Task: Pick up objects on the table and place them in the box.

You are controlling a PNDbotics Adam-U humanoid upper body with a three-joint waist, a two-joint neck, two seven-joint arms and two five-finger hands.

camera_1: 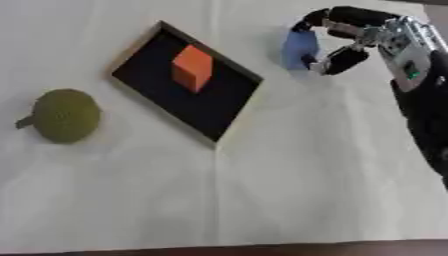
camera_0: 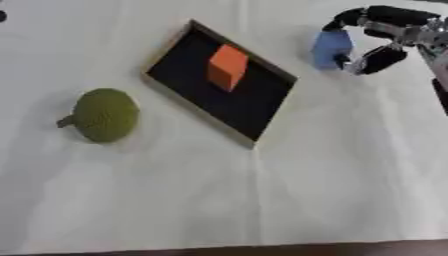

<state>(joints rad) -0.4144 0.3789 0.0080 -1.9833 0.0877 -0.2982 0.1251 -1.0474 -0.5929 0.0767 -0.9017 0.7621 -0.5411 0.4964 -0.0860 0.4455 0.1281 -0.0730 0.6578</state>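
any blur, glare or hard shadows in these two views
Left eye view: soft all over, no glare; the green round object casts a faint shadow on the white table. Right eye view: equally soft; the right hand, curled round the blue block, has smeared edges.

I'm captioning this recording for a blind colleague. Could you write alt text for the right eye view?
The robot's right hand, reaching in from the upper right, has its fingers curled round a blue block just right of a shallow black box. An orange block already sits in the box, and a round green object lies to its left on the white tablecloth.
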